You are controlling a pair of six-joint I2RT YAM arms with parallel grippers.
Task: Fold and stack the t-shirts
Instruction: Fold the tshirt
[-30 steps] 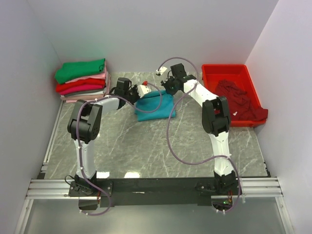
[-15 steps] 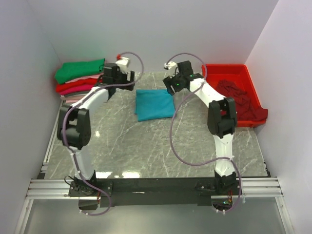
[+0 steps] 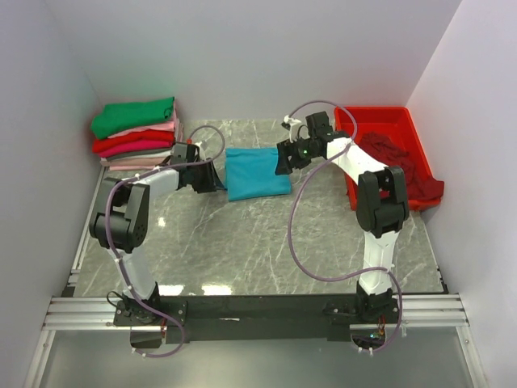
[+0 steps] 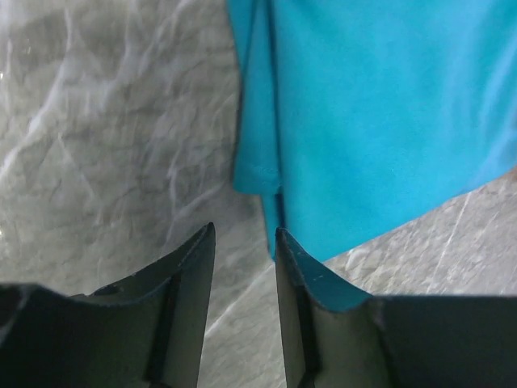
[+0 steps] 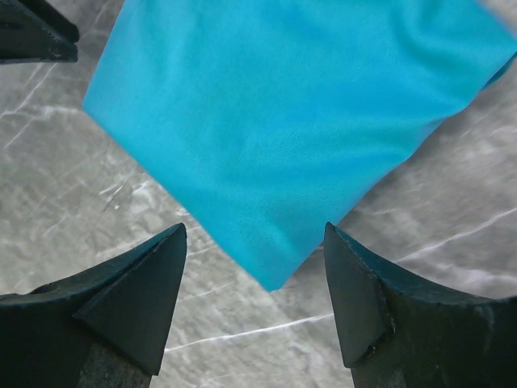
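Note:
A teal-blue t-shirt (image 3: 257, 172) lies folded into a flat rectangle on the marble table (image 3: 266, 242). My left gripper (image 3: 215, 181) is low at its left edge; in the left wrist view the gripper (image 4: 245, 233) has a narrow gap showing only marble, with the shirt (image 4: 380, 113) just ahead and to the right. My right gripper (image 3: 282, 165) hovers at the shirt's right side, open wide, and a corner of the shirt (image 5: 275, 137) points between its fingertips (image 5: 176, 242). Folded t-shirts are stacked at the back left, green (image 3: 133, 115) on top, with pink (image 3: 164, 127) and red (image 3: 119, 145) under it.
A red plastic tray (image 3: 373, 115) stands at the back right with a crumpled dark maroon shirt (image 3: 400, 166) spilling over its near edge. White walls close in on the left, back and right. The tip of the left gripper (image 5: 32, 32) shows in the right wrist view.
Both grippers let go of the teal-blue shirt, which now lies flat. The left arm swung back toward the stack, then down to the shirt's left edge, jaws narrowing. The right gripper shifted toward the front of the table.

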